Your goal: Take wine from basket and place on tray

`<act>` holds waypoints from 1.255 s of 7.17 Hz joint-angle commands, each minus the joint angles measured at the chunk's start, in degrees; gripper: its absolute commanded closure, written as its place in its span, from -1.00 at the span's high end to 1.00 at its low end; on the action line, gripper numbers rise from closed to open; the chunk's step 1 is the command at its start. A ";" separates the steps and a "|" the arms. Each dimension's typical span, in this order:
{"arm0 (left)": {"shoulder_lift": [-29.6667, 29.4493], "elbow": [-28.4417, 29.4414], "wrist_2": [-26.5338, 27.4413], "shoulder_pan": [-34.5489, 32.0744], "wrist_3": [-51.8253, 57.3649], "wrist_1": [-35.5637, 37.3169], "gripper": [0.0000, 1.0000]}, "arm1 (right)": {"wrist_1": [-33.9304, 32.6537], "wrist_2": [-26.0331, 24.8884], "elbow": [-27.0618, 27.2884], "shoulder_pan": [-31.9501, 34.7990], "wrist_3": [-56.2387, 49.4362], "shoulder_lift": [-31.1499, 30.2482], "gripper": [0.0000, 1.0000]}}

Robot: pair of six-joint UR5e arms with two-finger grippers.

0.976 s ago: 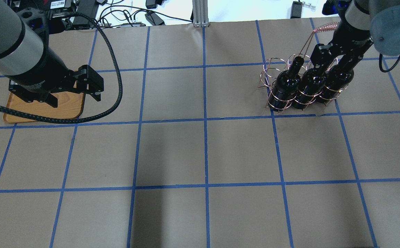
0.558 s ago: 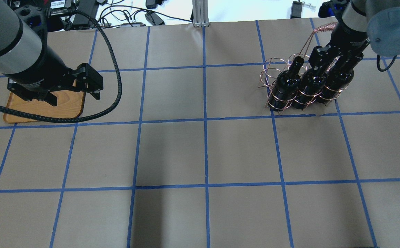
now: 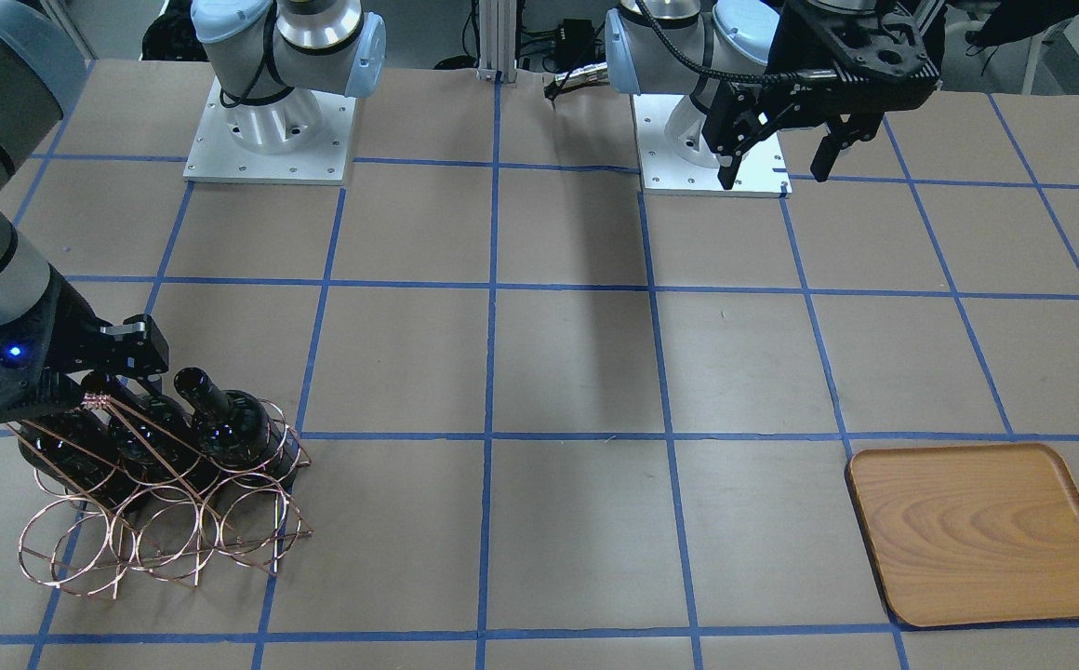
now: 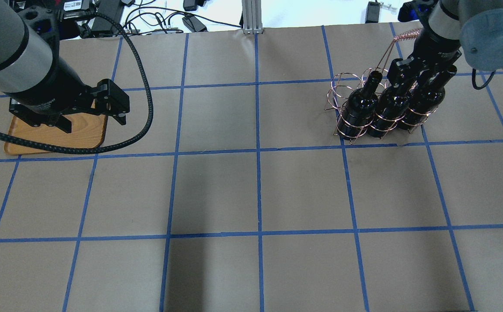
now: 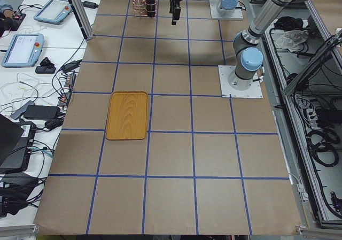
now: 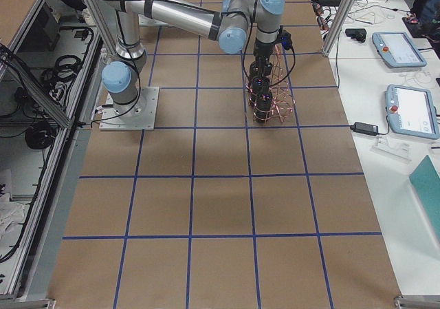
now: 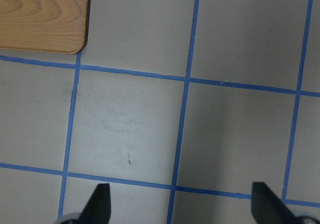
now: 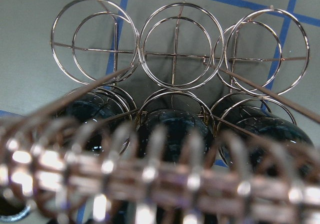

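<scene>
Three black wine bottles (image 4: 362, 102) stand upright in the near row of the copper wire basket (image 4: 341, 89), on the table's right side. My right gripper (image 4: 422, 80) is down over the bottles, at the coiled handle. Its fingers look open, over the middle bottle's neck. The right wrist view shows the basket's rings (image 8: 175, 49) behind the blurred handle coil, with no fingers in sight. The wooden tray (image 4: 82, 134) lies at the far left. My left gripper (image 4: 95, 121) hovers open and empty above bare table, nearer me than the tray.
The basket's far row of rings (image 3: 158, 530) holds nothing. The table is brown paper with a blue tape grid (image 4: 258, 149). Cables and power bricks (image 4: 156, 19) lie beyond the far edge. The arm bases (image 3: 270, 130) stand at the robot's side.
My right gripper has shifted slightly to the left over the bottles. The bottles and basket have not moved. The left gripper has barely moved.
</scene>
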 commanded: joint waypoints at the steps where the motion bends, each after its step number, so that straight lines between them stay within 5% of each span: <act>1: 0.10 -0.10 0.05 0.06 -0.16 0.05 1.00 | 0.51 -0.02 0.00 -0.01 0.09 -0.02 0.13; 4: -0.08 -0.80 0.14 -0.03 -0.07 -0.04 1.00 | 0.69 0.07 0.00 -0.01 0.26 -0.11 0.13; 5: -0.60 -0.72 1.10 0.15 0.02 0.04 1.00 | 0.52 0.07 0.00 -0.01 0.26 -0.11 -0.07; 7: 0.09 -0.19 1.28 0.50 -0.16 0.05 1.00 | 0.60 -0.02 0.00 -0.01 0.18 -0.02 -0.99; 9: -1.29 -1.07 1.28 0.67 -0.16 -0.13 1.00 | 0.43 -0.02 -0.18 0.08 0.09 -0.02 -1.00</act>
